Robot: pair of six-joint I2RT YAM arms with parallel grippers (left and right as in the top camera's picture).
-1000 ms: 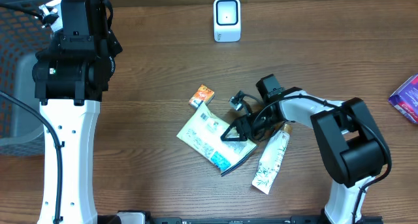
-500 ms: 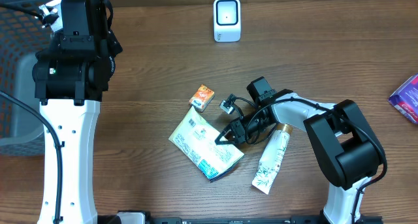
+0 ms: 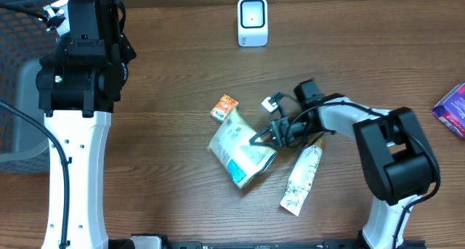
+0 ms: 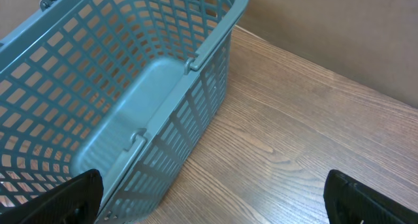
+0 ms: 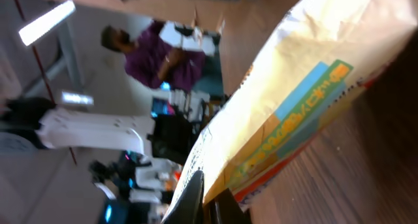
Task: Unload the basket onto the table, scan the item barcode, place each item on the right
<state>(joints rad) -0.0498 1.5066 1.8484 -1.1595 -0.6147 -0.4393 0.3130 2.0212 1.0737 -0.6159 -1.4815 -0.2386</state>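
cream paper with green and blue print marks the packet, and the right claw is pinched tight on its edge, the two fingers closed with only the thin rim of the packet between them. in the right wrist view the packet slants up and away from the claw tip, and the printed band along its side is too blurred to read. from overhead it sits to the left of that claw and a little nearer the robot's base, tilted and bowed rather than flat on the wooden table. just past the packet's far corner, to the claw's left and farther out, lies a small orange box. a white tube lies to the claw's right and closer to the base, beside the right arm. the scanner stands well apart from the claw, straight out toward the far edge of the table. a purple pack lies far off to the claw's right. the left claw has its jaws spread wide over bare wood, with a blue-grey basket ahead of it and to its left.
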